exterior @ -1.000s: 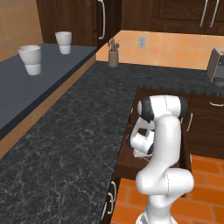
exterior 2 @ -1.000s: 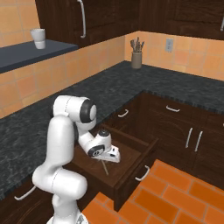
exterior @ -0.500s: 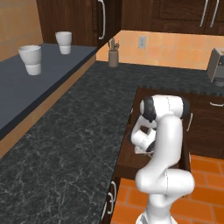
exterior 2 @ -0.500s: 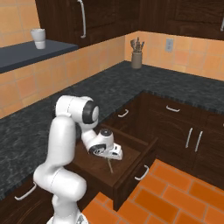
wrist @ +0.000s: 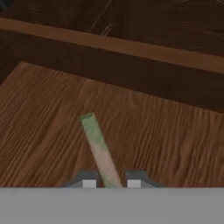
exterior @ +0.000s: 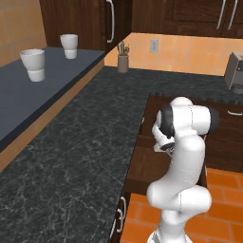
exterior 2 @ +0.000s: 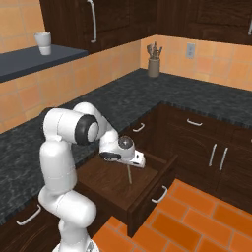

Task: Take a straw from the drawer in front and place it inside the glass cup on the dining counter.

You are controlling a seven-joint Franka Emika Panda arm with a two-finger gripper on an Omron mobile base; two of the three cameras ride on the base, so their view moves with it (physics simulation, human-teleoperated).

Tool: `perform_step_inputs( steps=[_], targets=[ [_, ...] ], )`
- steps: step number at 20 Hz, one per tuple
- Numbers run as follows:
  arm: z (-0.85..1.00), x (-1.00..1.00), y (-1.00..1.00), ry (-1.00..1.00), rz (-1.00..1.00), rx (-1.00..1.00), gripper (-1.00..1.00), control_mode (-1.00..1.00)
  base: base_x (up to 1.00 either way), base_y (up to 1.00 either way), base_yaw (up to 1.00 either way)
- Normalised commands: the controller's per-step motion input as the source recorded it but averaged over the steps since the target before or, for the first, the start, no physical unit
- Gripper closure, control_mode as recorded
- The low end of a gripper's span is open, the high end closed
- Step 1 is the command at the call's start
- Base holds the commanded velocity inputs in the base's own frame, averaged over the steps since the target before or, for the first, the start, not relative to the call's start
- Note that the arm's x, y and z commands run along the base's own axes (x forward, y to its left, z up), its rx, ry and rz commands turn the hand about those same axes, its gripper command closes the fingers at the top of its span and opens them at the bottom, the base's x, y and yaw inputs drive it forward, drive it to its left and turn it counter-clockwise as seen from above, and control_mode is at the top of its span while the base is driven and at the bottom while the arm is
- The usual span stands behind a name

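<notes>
Over the open dark brown wooden drawer (exterior 2: 129,189), gripper (wrist: 111,183) is clamped on the thin pale straw (wrist: 99,151); recommend lifting vertically, clear of drawer walls.

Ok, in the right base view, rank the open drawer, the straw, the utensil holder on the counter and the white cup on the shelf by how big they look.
1. The drawer, by far.
2. The utensil holder and the white cup look about alike; both stand far from the camera, so I won't rank them.
3. The straw, a thin sliver hanging from the tool.

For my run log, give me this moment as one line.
phase: grasp | gripper: shut on straw | straw: over drawer floor | drawer: open
</notes>
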Motion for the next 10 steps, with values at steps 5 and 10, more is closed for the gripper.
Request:
perform_step_inputs(
  steps=[5,10],
  targets=[
    [1.00,-0.60,-0.09,-0.34,0.00,0.07,1.00,-1.00,0.00,0.00,0.00],
    [1.00,-0.24,0.00,-0.24,-0.03,0.04,1.00,-1.00,0.00,0.00,0.00]
  ],
)
